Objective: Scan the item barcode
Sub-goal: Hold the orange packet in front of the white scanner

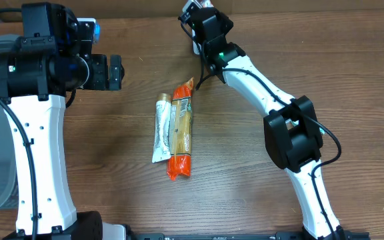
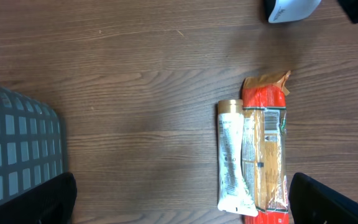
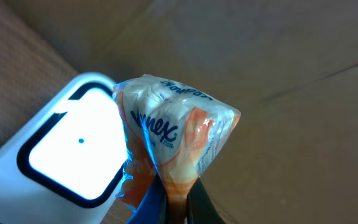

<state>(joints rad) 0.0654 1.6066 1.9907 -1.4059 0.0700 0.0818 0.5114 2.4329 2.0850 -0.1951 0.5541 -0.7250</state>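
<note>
Right pincer (image 3: 176, 208) pinched shut on crinkly orange-and-white plastic tissue pack (image 3: 173, 137), mid-frame, just beside glowing white scanner (image 3: 73, 158) lower left; left pincer (image 1: 115, 72) gaping wide, upper left overhead, empty

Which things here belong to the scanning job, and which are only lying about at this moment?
In the job: Kleenex pack, held in the shut right pincer; white scanner beside it.
Lying about: white tube, orange packet, grey basket.

"Kleenex" — on tissue pack (image 3: 174, 138)
</note>
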